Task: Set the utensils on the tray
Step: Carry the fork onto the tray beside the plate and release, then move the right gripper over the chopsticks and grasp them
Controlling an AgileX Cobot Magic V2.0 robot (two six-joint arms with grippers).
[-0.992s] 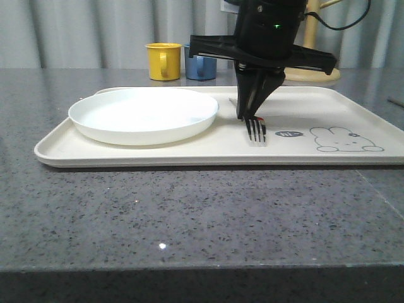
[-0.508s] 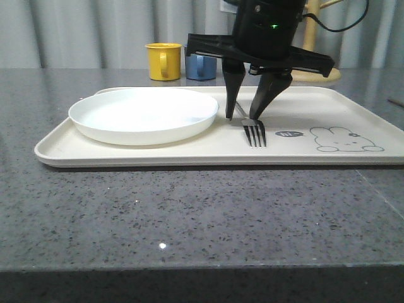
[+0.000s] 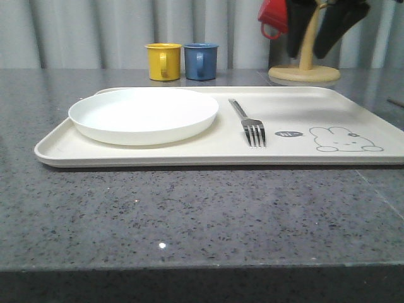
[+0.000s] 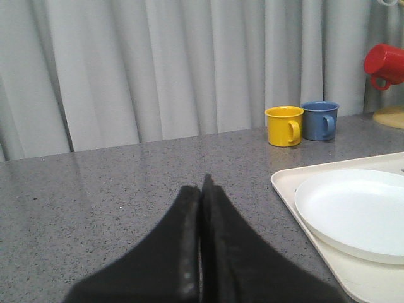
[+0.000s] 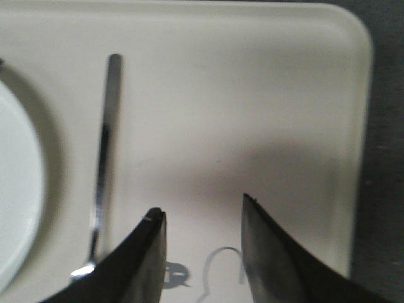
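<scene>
My right tool (image 5: 201, 218) hangs above the tray (image 5: 271, 95) with its two dark fingers (image 5: 151, 252) spread apart, nothing between them and nothing touched; bare cream tray surface shows through the gap. Just off the finger on the plate side lies the fork (image 5: 104, 164), flat on the tray, its handle running away from my fingertips and its head nearest them. Beyond the fork, the curved edge of the white plate (image 5: 16, 189) sits on the same tray.

My left tool (image 4: 201, 186) is over the grey counter (image 4: 95, 189), fingers pressed together with no gap and nothing pinched. Off to one side of it are the tray's rounded corner (image 4: 284, 183) and the plate (image 4: 353, 211); farther off stand the yellow mug (image 4: 284, 125) and blue mug (image 4: 319, 120) by the curtain, with a red mug (image 4: 386, 63) hanging higher.

The front view adds what my wrist cameras miss: the fork (image 3: 248, 123) lies tines toward the camera, between the plate (image 3: 144, 113) and the printed rabbit (image 3: 344, 140), and my right tool (image 3: 315, 25) is raised near the wooden mug stand (image 3: 304, 72).
</scene>
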